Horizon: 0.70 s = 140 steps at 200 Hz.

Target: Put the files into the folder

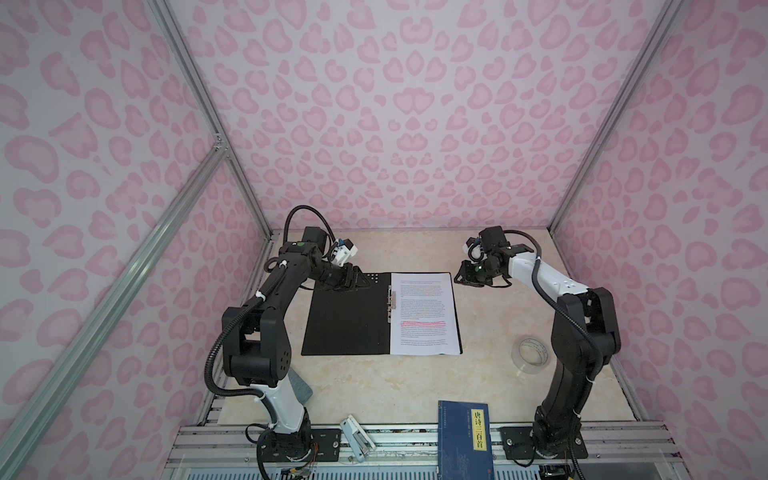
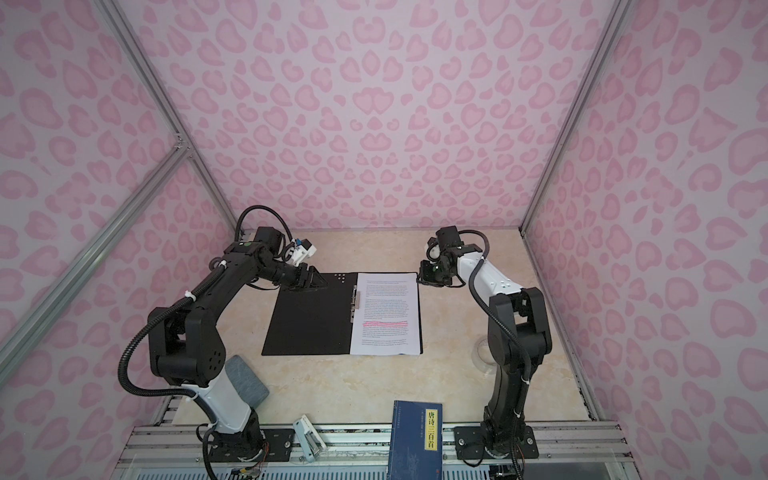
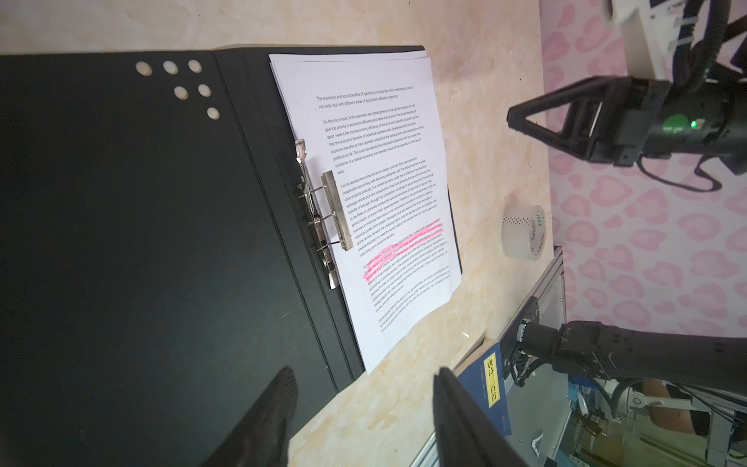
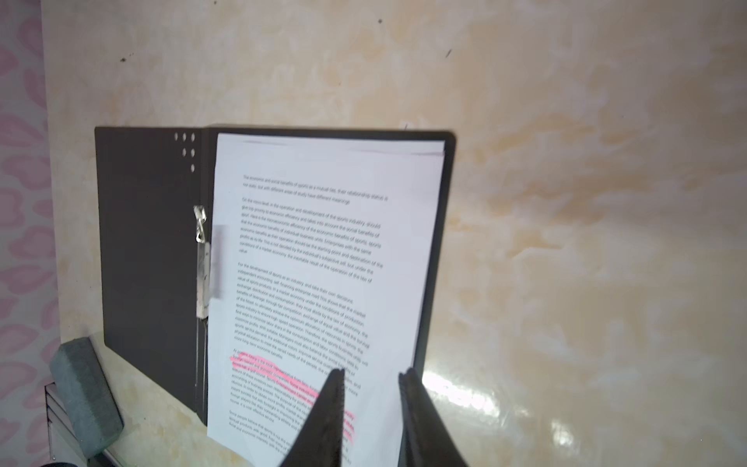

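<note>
Nearest the front edge lies a dark blue book (image 1: 465, 440) with a yellow title strip, partly hanging off the table (image 1: 395, 386). A small white stapler (image 1: 357, 438) sits on the rail to its left. A grey pad (image 2: 245, 380) lies by my left arm's base, and a roll of clear tape (image 1: 533, 355) stands near my right arm.

In the middle of the table the folder (image 1: 345, 320) lies open and flat, black inside up. The files (image 1: 422, 316) rest as a stack on its right half, a pink-highlighted line showing. Their left edge is tucked at the metal clip (image 1: 391, 301) on the spine, and the sheets sit a little uneven at the far edge.

At the far end, my left gripper (image 1: 360, 283) is over the far left corner of the bare cover, fingers apart and holding nothing. It does not touch the cover. My right gripper (image 1: 462, 277) hangs just beyond the folder's far right corner. Its fingers (image 4: 335, 388) are parted by a narrow gap with nothing between them.
</note>
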Tool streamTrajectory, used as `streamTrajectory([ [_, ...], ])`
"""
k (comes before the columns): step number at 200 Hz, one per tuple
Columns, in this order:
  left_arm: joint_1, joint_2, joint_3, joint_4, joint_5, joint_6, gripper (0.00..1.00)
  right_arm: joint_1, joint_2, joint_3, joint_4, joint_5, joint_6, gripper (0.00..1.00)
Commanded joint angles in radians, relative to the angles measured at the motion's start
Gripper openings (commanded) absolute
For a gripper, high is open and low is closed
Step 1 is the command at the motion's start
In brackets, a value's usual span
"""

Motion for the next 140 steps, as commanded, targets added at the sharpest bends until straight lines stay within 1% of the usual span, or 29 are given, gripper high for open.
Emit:
streamTrajectory([
  [1, 0.001, -0.022, -0.008, -0.003, -0.018, 0.018, 0.58, 0.069, -0.09, -0.104, -0.041, 0.088, -0.016, 0.19],
  [19, 0.001, -0.032, -0.015, -0.002, -0.037, 0.027, 0.58, 0.154, -0.192, -0.221, -0.052, 0.122, -0.001, 0.17],
  [34, 0.001, -0.039, -0.02, 0.0, -0.05, 0.033, 0.58, 0.25, -0.279, -0.312, -0.061, 0.202, 0.035, 0.15],
  [39, 0.001, -0.04, -0.021, 0.001, -0.052, 0.034, 0.58, 0.28, -0.305, -0.343, -0.05, 0.212, 0.051, 0.14],
  [54, 0.001, -0.04, -0.024, 0.003, -0.056, 0.036, 0.58, 0.362, -0.359, -0.407, -0.036, 0.23, 0.086, 0.13],
  [70, 0.001, -0.037, -0.026, 0.004, -0.057, 0.035, 0.58, 0.444, -0.392, -0.458, -0.022, 0.286, 0.133, 0.12],
  [104, 0.001, -0.039, -0.042, 0.016, -0.057, 0.028, 0.58, 0.567, -0.379, -0.52, 0.038, 0.374, 0.239, 0.1],
  [140, 0.001, -0.04, -0.051, 0.019, -0.056, 0.029, 0.58, 0.613, -0.294, -0.525, 0.087, 0.389, 0.272, 0.1],
])
